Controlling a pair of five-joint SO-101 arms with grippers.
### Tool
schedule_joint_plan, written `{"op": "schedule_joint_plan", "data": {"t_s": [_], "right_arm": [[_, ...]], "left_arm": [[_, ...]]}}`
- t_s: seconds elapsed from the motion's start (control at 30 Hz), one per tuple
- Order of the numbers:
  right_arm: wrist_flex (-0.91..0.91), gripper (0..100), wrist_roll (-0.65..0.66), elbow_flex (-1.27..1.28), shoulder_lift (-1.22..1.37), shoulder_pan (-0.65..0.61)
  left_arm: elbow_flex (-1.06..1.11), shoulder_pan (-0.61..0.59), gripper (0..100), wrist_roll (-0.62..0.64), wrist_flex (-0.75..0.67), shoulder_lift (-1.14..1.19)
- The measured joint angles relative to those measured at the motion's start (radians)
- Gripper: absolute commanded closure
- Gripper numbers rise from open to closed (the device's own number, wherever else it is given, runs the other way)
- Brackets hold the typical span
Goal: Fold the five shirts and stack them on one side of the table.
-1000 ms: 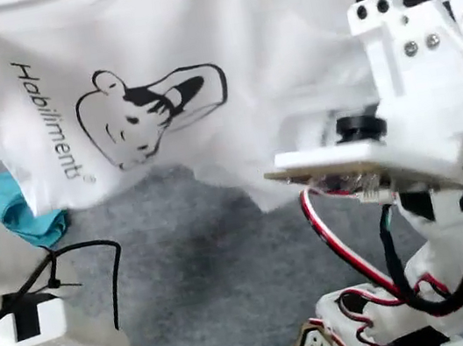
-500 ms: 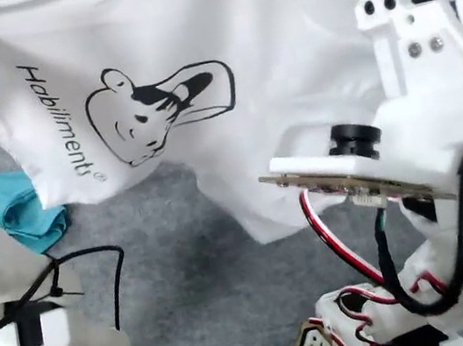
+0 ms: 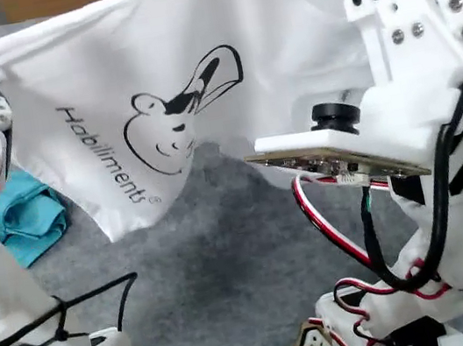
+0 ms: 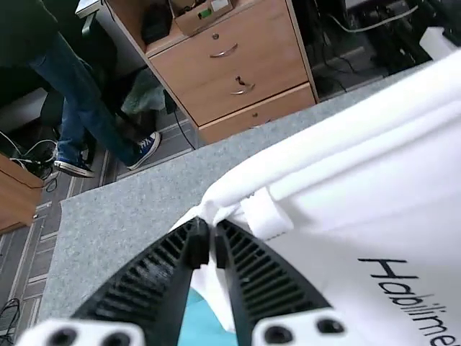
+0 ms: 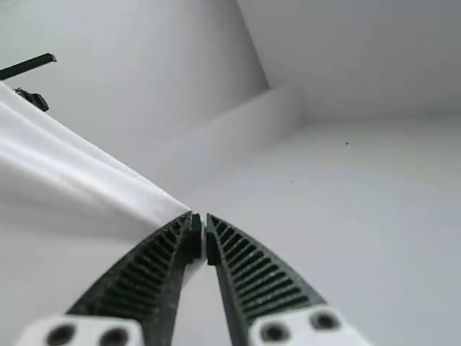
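A white shirt (image 3: 169, 68) with a black cartoon print hangs stretched above the grey table, held up between both arms. In the left wrist view my left gripper (image 4: 205, 238) is shut on a bunched white edge of the shirt (image 4: 346, 187). In the right wrist view my right gripper (image 5: 199, 232) is shut on a fold of the same white shirt (image 5: 86, 187), lifted high. A crumpled teal shirt (image 3: 25, 216) lies on the table at the left, partly under the white one.
Grey felt table surface (image 3: 229, 262) lies open below the hanging shirt. The right arm's body and camera board (image 3: 344, 154) fill the right side of the high view; the left arm's white links (image 3: 4, 300) stand at the left. Wooden drawers (image 4: 238, 65) stand beyond the table.
The white shirt has been swung: its print has shifted right and tilted, and its lower left corner hangs lower. The left arm moved downward and the right arm stayed still.
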Motion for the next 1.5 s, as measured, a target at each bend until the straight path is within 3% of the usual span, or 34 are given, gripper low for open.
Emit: {"op": "schedule_joint_plan", "data": {"t_s": [0.17,0.33,0.53,0.73,0.97,1.17,1.5], "right_arm": [[0.0,99.5,0.0,0.0,0.0,0.025],[0.029,99.5,0.0,-0.002,-0.04,0.061],[0.115,99.6,0.0,-0.02,-0.006,0.063],[0.161,99.6,0.0,-0.034,-0.012,0.064],[0.199,99.6,0.0,0.009,0.0,0.066],[0.204,99.6,0.0,0.015,0.0,0.068],[0.204,99.6,0.0,0.002,0.0,0.068]], "left_arm": [[-0.009,0.0,98,-0.009,0.0,-0.009],[-0.161,0.0,98,-0.011,0.0,-0.021],[0.038,0.005,98,-0.011,-0.057,0.06],[-0.152,0.097,98,-0.048,0.002,-0.11],[0.25,0.023,98,-0.052,-0.077,-0.12],[0.163,0.057,98,-0.118,-0.002,-0.27],[0.247,0.058,98,-0.121,0.0,-0.281]]}}
